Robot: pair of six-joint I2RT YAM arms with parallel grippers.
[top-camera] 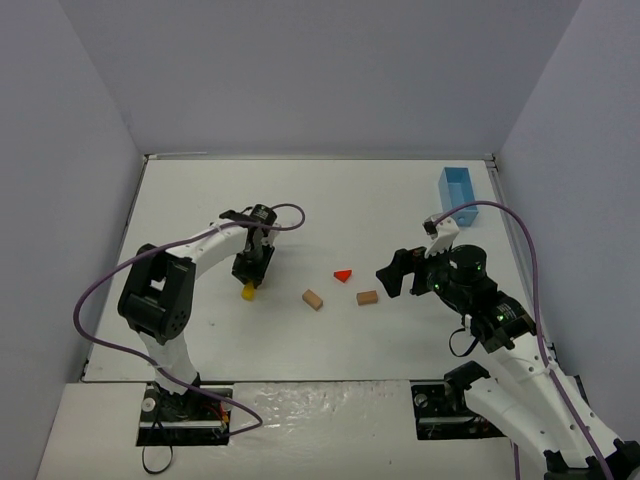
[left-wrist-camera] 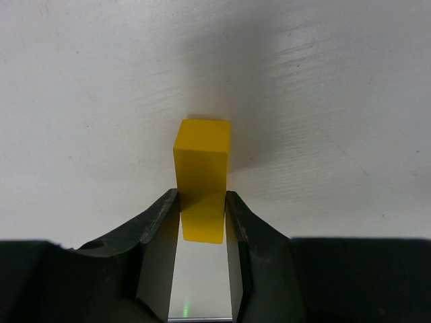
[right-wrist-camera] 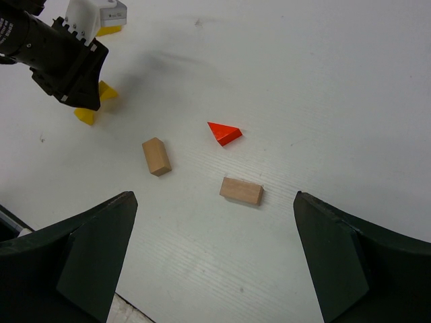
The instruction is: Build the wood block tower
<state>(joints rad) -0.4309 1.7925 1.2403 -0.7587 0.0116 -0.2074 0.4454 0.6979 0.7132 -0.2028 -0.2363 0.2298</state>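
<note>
A yellow block point(left-wrist-camera: 202, 161) lies on the white table, and my left gripper point(left-wrist-camera: 202, 196) has both fingers pressed against the sides of its near end. From above, the left gripper point(top-camera: 251, 276) stands over the yellow block point(top-camera: 248, 291) at centre left. Two tan blocks point(top-camera: 313, 299) point(top-camera: 367, 297) and a red wedge point(top-camera: 344, 274) lie apart in the middle. My right gripper point(top-camera: 390, 275) hovers open just right of them, with nothing between its fingers point(right-wrist-camera: 101, 232). The right wrist view shows the tan blocks point(right-wrist-camera: 156, 156) point(right-wrist-camera: 241, 191), the red wedge point(right-wrist-camera: 224, 133) and the yellow block point(right-wrist-camera: 85, 116).
A light-blue box point(top-camera: 457, 185) stands at the back right of the table. Grey walls close in the left, back and right sides. The arm bases sit at the near edge.
</note>
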